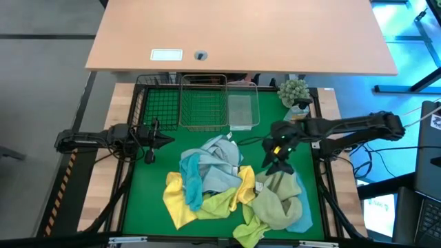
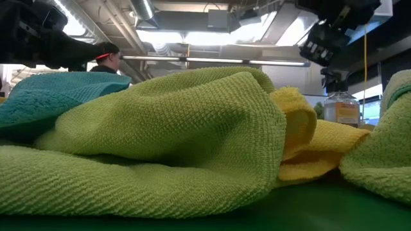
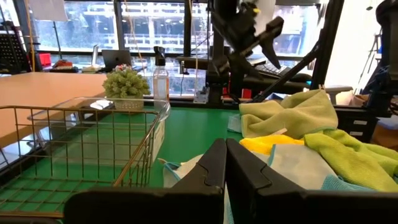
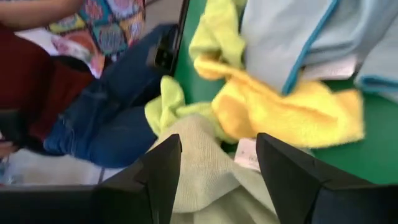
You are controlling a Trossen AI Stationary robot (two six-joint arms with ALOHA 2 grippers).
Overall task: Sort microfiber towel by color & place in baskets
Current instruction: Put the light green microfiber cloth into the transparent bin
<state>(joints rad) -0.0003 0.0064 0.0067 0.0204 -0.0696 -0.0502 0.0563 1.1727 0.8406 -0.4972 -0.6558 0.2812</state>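
Note:
The microfiber towels lie in a loose heap on the green mat: light blue-grey (image 1: 219, 160), yellow (image 1: 178, 201), yellow-green (image 1: 217, 204) and pale green (image 1: 275, 200). My right gripper (image 1: 278, 164) slants down, open, well above the far edge of the pale green towel (image 4: 208, 186). Yellow towel (image 4: 280, 112) and blue-grey towel (image 4: 298, 31) lie to the left of it. My left gripper (image 1: 164, 140) is shut and hovers level at the mat's left side, near the black basket (image 1: 157, 103). The silver basket (image 1: 203, 103) and clear basket (image 1: 241, 110) stand beside it.
A small potted plant (image 1: 295, 91) stands at the mat's far right corner, next to a spray bottle (image 3: 160, 78). A wooden desk (image 1: 241, 34) lies beyond the baskets. A person in jeans (image 4: 112, 118) sits off the table's near edge. Bare mat (image 1: 265, 131) lies between baskets and heap.

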